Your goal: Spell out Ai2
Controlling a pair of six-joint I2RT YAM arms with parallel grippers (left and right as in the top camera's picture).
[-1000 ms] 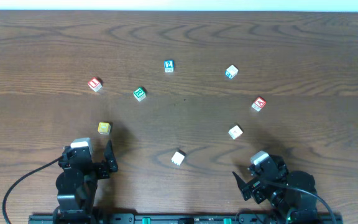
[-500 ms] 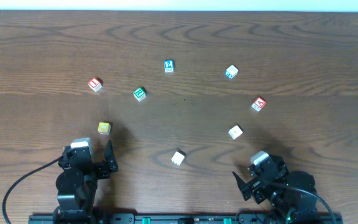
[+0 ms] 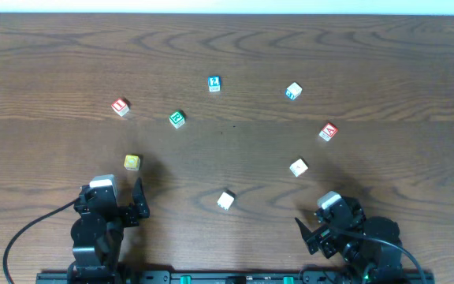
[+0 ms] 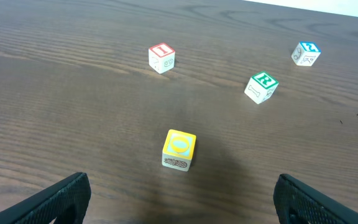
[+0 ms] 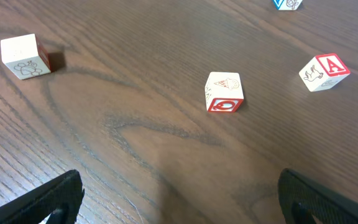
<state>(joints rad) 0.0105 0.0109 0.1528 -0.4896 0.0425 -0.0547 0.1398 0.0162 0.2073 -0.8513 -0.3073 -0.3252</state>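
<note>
The red "I" cube (image 3: 120,106) (image 4: 161,58) lies at the far left. Near the top middle sits the blue "2" cube (image 3: 214,83) (image 4: 306,53). On the right rests the red "A" cube (image 3: 328,132) (image 5: 325,72). My left gripper (image 3: 120,197) (image 4: 179,202) waits open at the front left, empty, just short of the yellow cube. My right gripper (image 3: 319,219) (image 5: 182,202) is open and empty at the front right, with the "A" cube far ahead to its right.
A yellow cube (image 3: 132,162) (image 4: 179,150) lies just ahead of the left gripper, a green "R" cube (image 3: 177,118) (image 4: 261,86) beyond it. Also around: a red-marked cube (image 3: 299,167) (image 5: 224,92), a plain pale cube (image 3: 225,200) (image 5: 25,56) and a blue-marked cube (image 3: 292,91).
</note>
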